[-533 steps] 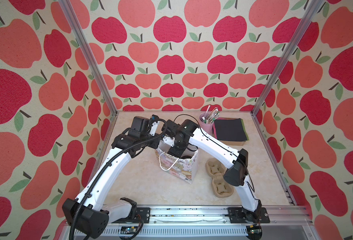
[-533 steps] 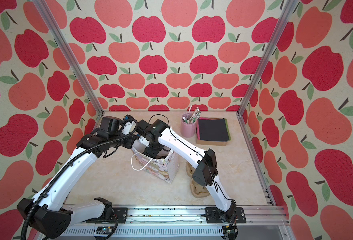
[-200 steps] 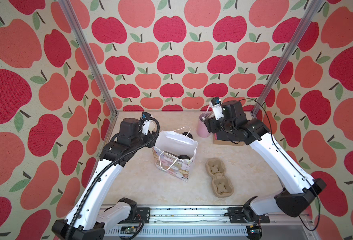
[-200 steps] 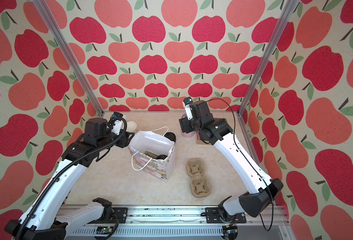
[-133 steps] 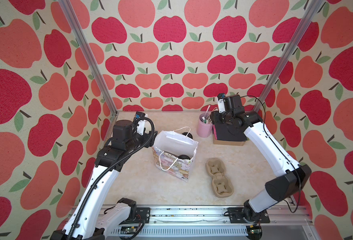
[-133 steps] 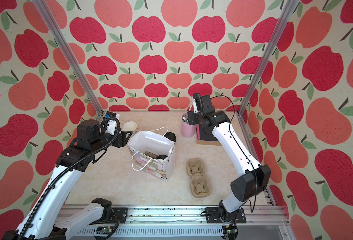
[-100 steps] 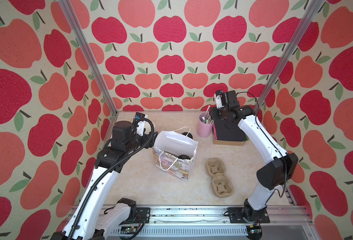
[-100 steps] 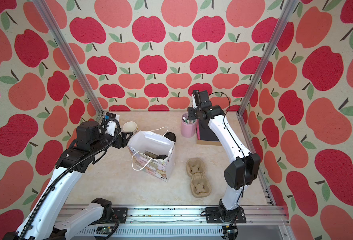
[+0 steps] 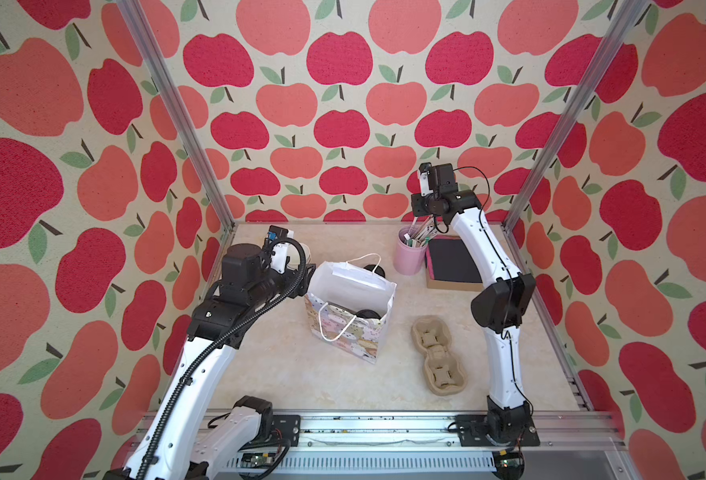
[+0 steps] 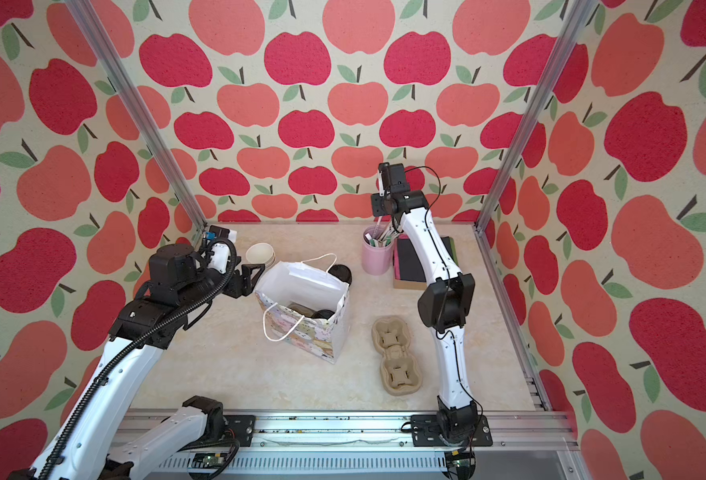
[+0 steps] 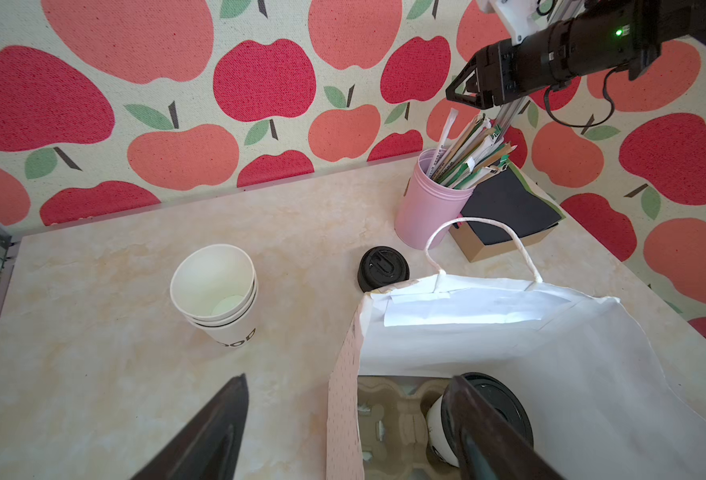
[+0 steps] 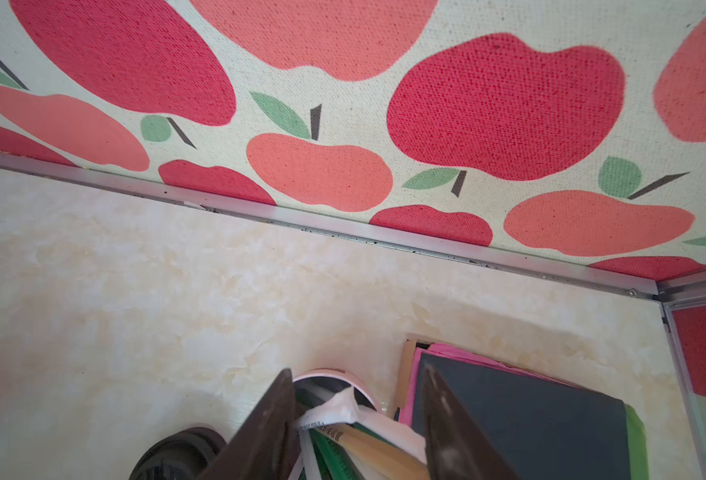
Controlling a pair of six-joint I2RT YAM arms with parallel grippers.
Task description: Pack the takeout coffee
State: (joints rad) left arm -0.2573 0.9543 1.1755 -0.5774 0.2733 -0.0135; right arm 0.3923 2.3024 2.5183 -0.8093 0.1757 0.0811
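Note:
The takeout coffee (image 11: pixel 438 419), a white cup with black lettering and a black lid (image 11: pixel 505 403), stands in a cardboard carrier inside the open paper gift bag (image 11: pixel 467 332). In both top views only its lid shows in the bag (image 9: pixel 366 313) (image 10: pixel 322 313). My left gripper (image 11: pixel 347 380) is open at the bag's left rim (image 9: pixel 307 278) (image 10: pixel 256 272), with nothing between its fingers. My right gripper (image 12: pixel 355 370) hangs over the pink cup of sticks (image 12: pixel 330 374) at the back (image 9: pixel 421 220) (image 10: pixel 384 222). Its jaws stand apart, with the wrapped stick tips (image 12: pixel 343 407) between them.
A stack of white paper cups (image 11: pixel 214 291) (image 10: pixel 260 252) and a loose black lid (image 11: pixel 383 268) (image 9: pixel 374 271) sit behind the bag. A box of dark napkins (image 9: pixel 453 262) stands beside the pink cup (image 9: pixel 409 253). A second cardboard carrier (image 9: pixel 438 357) lies front right.
The right arm has left the bag and swung to the back over the pink cup, its jaws narrowing. The left gripper has drawn back to the bag's left rim and opened wider.

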